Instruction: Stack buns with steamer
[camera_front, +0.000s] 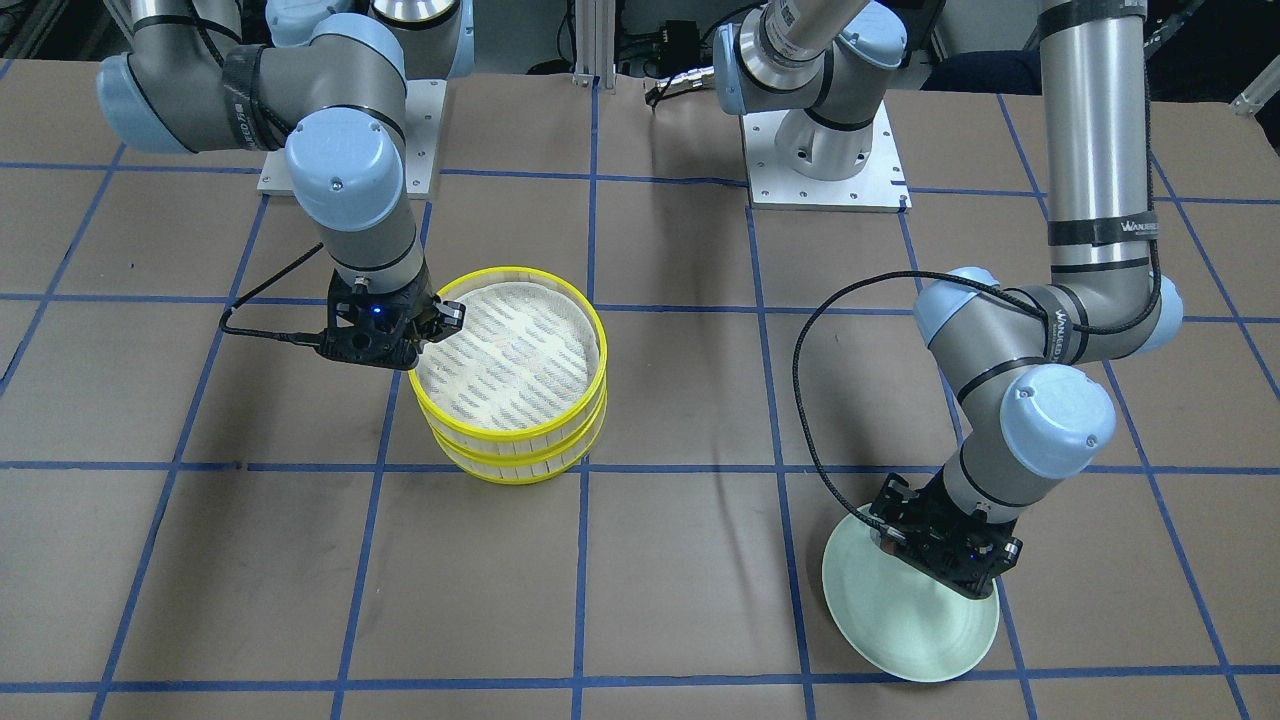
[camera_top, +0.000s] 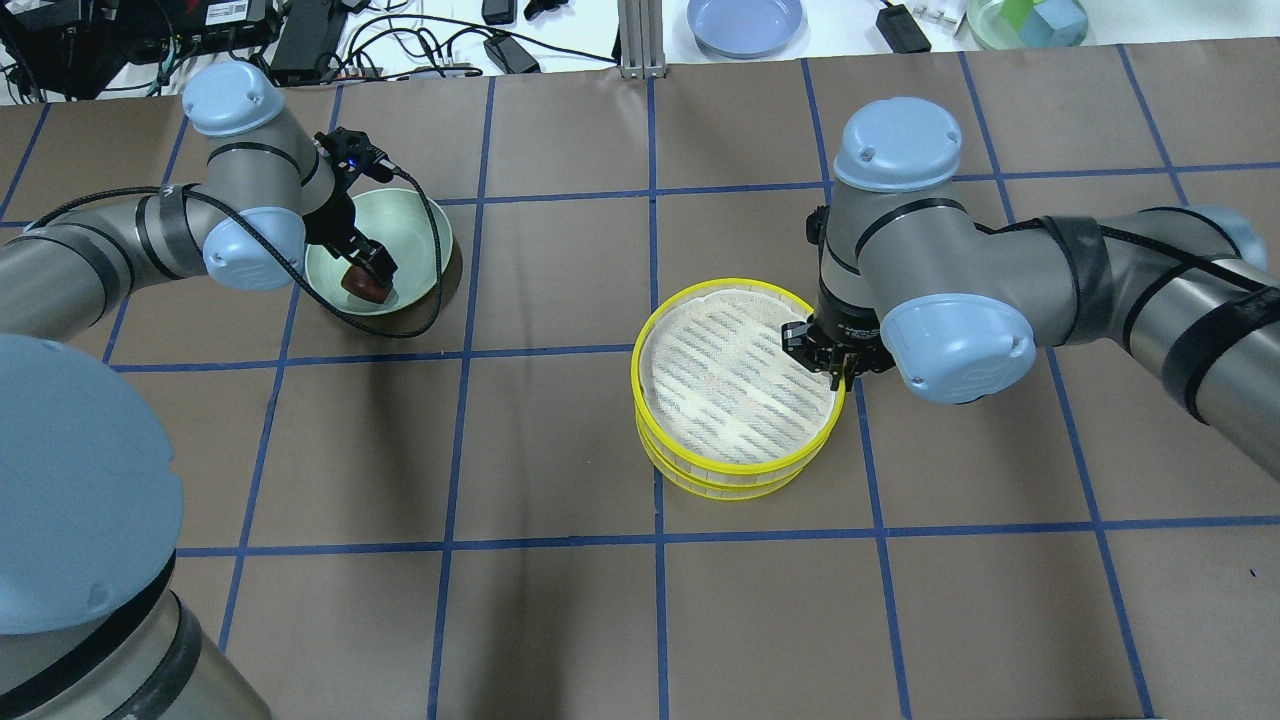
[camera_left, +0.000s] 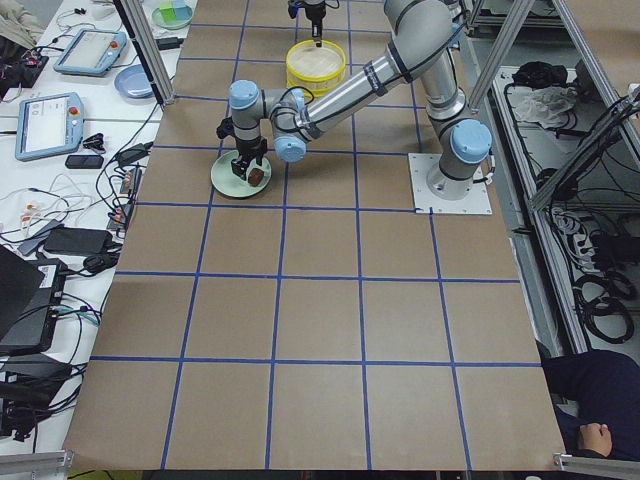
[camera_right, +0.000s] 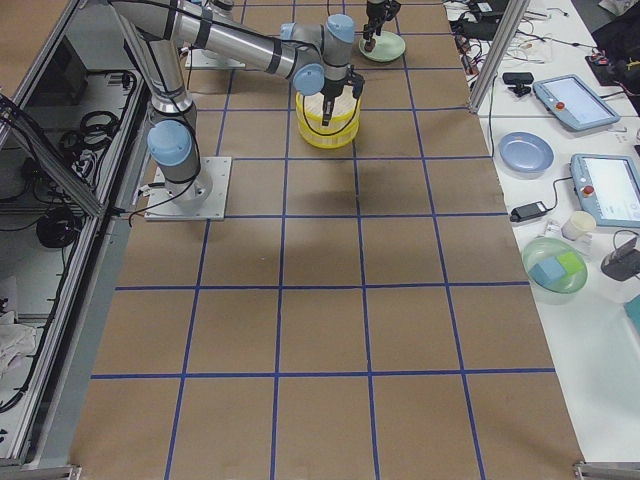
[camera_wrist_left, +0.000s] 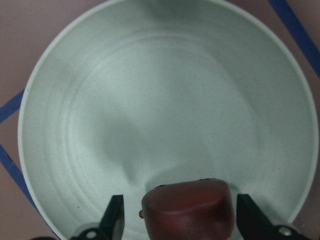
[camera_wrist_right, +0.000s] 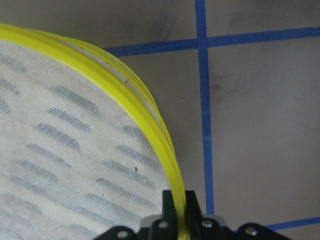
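Two yellow-rimmed steamer tiers stand stacked mid-table, and the top mesh is bare. My right gripper is shut on the top tier's rim; the right wrist view shows a finger on each side of the yellow rim. The dark reddish-brown bun lies on the pale green plate. My left gripper is open and straddles it, with a small gap on each side. The cream-white bun is out of view.
A blue plate and a bowl of coloured blocks sit beyond the table's far edge. The left wrist's black cable loops out beside the green plate. The arms' base plates are at the robot's side.
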